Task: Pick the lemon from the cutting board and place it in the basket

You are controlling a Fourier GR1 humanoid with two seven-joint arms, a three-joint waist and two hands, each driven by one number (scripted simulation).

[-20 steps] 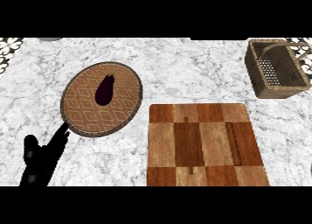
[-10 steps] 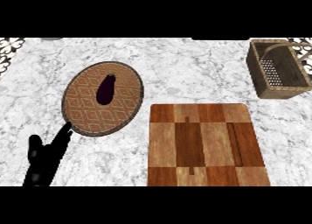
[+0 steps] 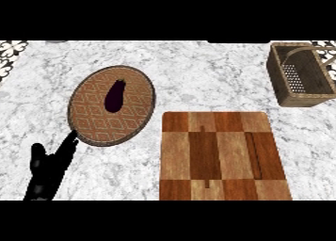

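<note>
Marble surface (image 3: 219, 75) | left robot hand (image 3: 45, 175) fingers straight, empty | cutting board (image 3: 222, 155) to its right: no lemon showing | basket (image 3: 306, 100) far beyond: none visible either, progress unclear

Bright, even light covers the marble counter (image 3: 198, 70) and the cutting board (image 3: 222, 155). The basket (image 3: 306, 100), beyond the cutting board's far right corner, is darker inside than on its rim. Left of the cutting board, the left hand (image 3: 49, 172) shows as flat black.
</note>
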